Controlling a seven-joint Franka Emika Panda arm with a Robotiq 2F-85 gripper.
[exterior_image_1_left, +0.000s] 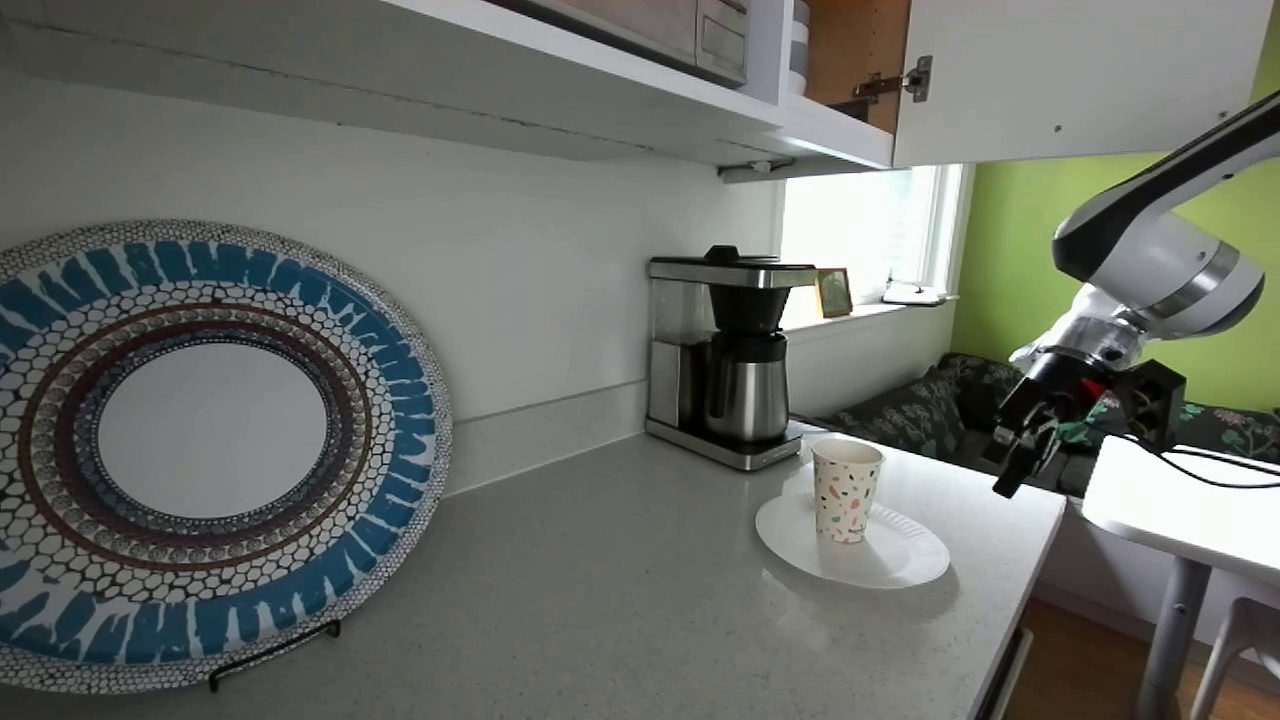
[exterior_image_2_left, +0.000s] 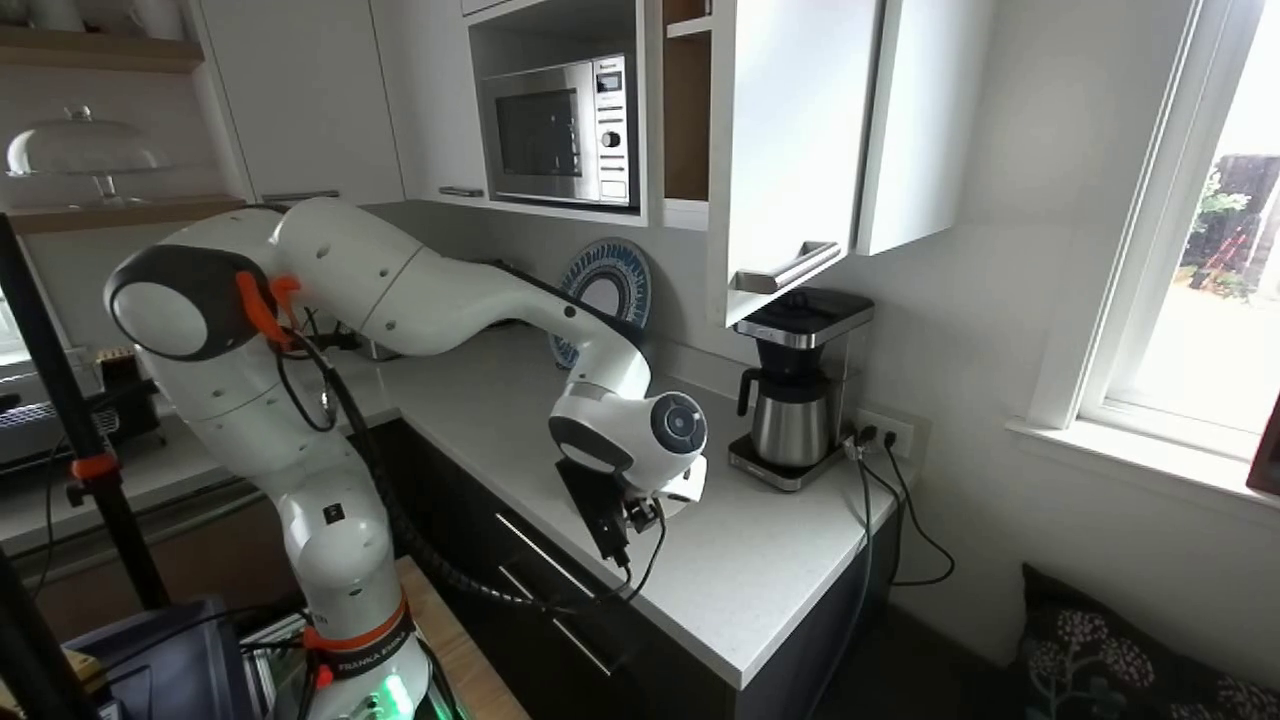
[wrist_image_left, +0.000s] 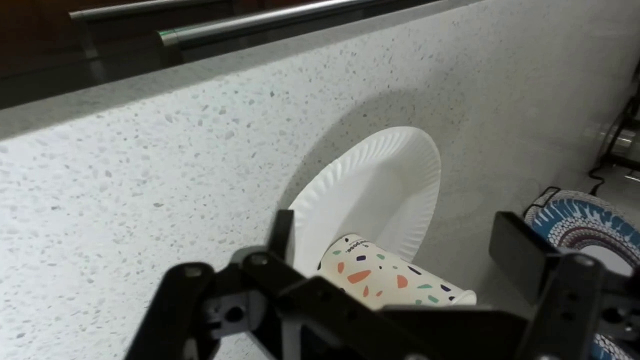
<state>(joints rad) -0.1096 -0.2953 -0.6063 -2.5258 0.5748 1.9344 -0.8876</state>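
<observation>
- Cup: upright on the paper plate in an exterior view; fingers spread, empty, near its three o'clock.
- Likely hazard: a sideways knock from one fingertip, toppling the light-looking cup.

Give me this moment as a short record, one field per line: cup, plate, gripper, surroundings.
Cup: paper, coloured flecks, upright on the plate
Plate: white, fluted rim, on the counter
Gripper: open, holding nothing, not touching the cup
Coffee maker: on the counter, steel carafe in place
Decorated platter: standing on edge, blue band
Cabinet door: swung open
</observation>
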